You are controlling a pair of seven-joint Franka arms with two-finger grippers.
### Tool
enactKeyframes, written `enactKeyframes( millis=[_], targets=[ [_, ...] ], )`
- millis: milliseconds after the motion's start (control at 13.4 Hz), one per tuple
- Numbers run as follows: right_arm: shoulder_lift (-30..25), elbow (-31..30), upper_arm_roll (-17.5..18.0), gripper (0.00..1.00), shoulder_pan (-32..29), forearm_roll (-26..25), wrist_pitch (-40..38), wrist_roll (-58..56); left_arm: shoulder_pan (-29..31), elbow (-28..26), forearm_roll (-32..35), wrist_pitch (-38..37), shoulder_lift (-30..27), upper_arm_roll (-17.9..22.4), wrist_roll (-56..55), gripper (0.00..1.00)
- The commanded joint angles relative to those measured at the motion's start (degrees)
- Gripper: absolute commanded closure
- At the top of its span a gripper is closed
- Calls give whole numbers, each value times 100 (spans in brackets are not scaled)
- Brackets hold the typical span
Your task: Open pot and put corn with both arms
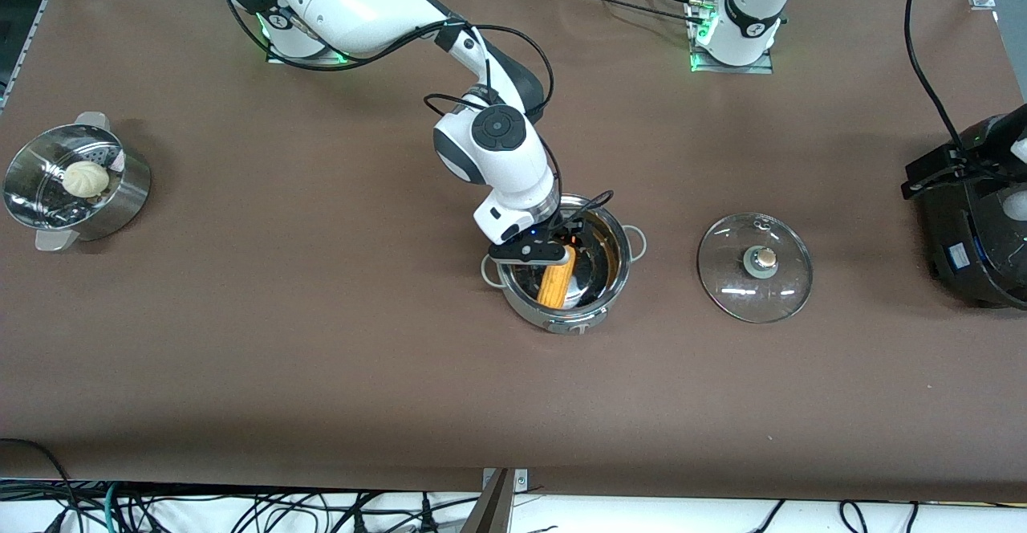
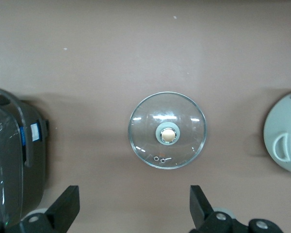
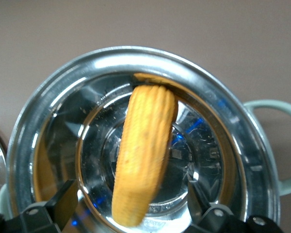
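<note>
Hovering over pot (image 1: pixel 611 290), right claw (image 3: pixel 136 206) spread, corn (image 1: pixel 556 286) loose, leaning inside; left claw (image 2: pixel 133 194) spread, waiting above lid (image 1: pixel 754 268) parked clear at pot's 3 o'clock.

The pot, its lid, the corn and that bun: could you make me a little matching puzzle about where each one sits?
Things:
1. corn
2. glass lid
3. bun
4. pot

Places:
A. in the steamer basket
B. flat on the table, knob up
C. under the right gripper
D. inside the pot

Pairs: 1-D, 2-B, 3-A, 4-C
</note>
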Motion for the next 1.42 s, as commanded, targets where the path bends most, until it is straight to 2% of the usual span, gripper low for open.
enactKeyframes(
  millis=[0,149,447,746,969,1193,1342],
  targets=[
    [-407,115,-123,0,-19,-167,-767,-533,-7,165,191,-125,100,-32,-286,0],
    [-855,97,-124,0,-386,-115,-1244,-1245,-7,217,139,-134,100,3,-312,0],
    [-1603,62,-115,0,-1054,-36,-2456,-1651,-15,393,148,-125,117,-6,-312,0],
    [-2130,106,-141,0,-2125,552,-3738,-3391,-50,402,94,-134,100,-50,-330,0],
    [-2553,97,-158,0,-2602,518,-4591,-3481,-59,402,86,-125,100,-58,-312,0],
    [-2755,27,-342,0,-2910,536,-4787,-3787,-59,411,77,-125,100,-111,-321,0],
    [-3184,-497,-404,0,-3216,518,-4770,-3867,-59,402,77,-134,100,-138,-321,0]
  ],
)
